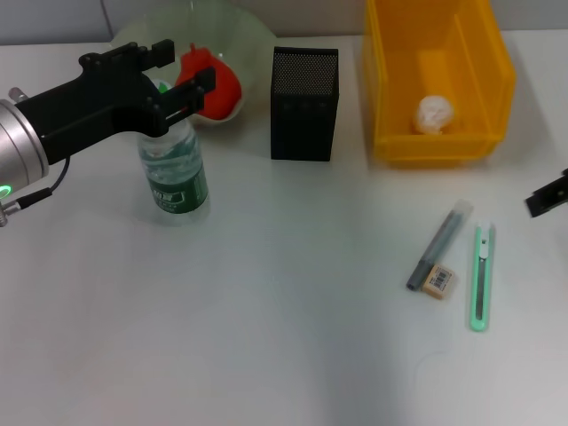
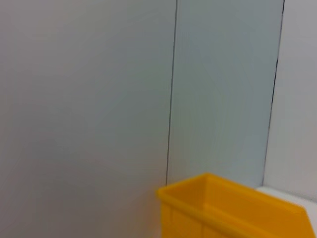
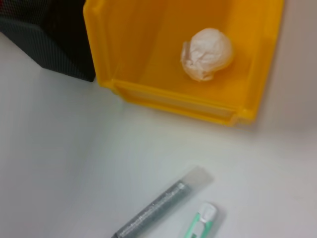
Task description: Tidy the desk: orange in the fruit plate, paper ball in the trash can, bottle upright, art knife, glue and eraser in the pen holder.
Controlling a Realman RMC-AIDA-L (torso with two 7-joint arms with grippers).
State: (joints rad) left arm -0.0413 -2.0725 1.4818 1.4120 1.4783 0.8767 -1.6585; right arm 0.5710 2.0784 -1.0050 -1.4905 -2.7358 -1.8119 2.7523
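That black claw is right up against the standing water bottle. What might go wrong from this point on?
1. The left claw sits at the top of the upright bottle; pulling away carelessly might tip it over again.
2. The orange and fruit plate lie just behind the claw, so a swing that way might bump them.
3. The glue, eraser and art knife lie close together, so picking one may nudge the others.
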